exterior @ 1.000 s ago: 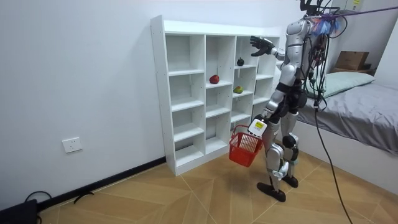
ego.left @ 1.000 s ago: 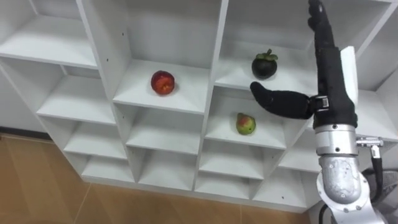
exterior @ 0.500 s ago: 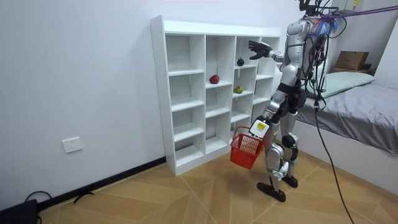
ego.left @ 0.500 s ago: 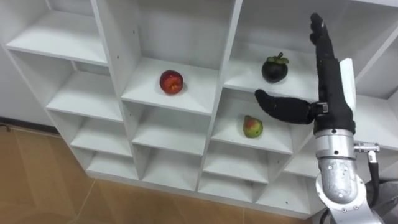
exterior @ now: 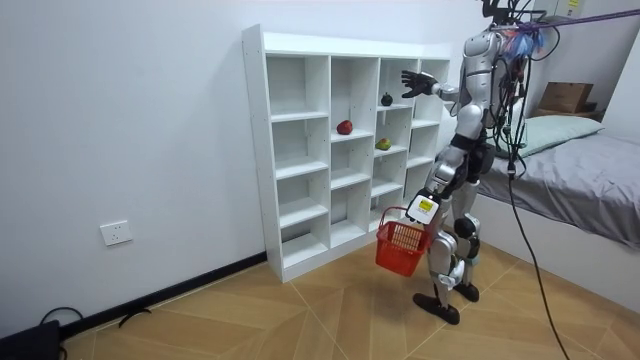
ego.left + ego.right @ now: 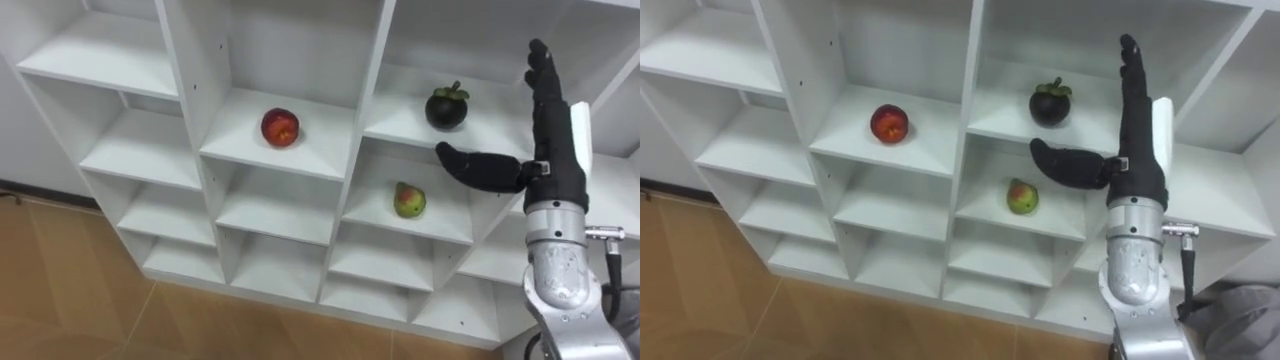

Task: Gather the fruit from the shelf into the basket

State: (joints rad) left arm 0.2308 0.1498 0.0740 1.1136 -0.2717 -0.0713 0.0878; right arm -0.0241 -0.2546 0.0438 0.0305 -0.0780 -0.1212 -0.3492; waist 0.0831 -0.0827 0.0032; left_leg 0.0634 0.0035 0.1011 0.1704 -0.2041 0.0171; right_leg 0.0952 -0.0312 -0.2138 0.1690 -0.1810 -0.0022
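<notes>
Shelf unit: a white cubby shelf unit stands against the wall, on a wooden floor.
Red apple: the red apple sits near the middle of its shelf board, alone in its compartment.
Mangosteen: the dark mangosteen is upright with its stem cap on top. It sits near the middle of the board in the compartment just right of the apple's.
Pear: a green pear with a red blush sits mid-board in the compartment directly below the mangosteen's.
Right hand: the right hand is raised before the right edge of the mangosteen's compartment. It is wide open, with the fingers straight up and the thumb stuck out leftward. The thumb crosses the front edge of the board between the mangosteen and the pear. The hand holds nothing and touches no fruit.
Left hand: the left hand hangs low at the robot's side, holding the handle of a red basket.
Basket contents: cannot be made out.
Robot: it stands upright facing the unit's right-hand columns, between the shelf and a bed.
</notes>
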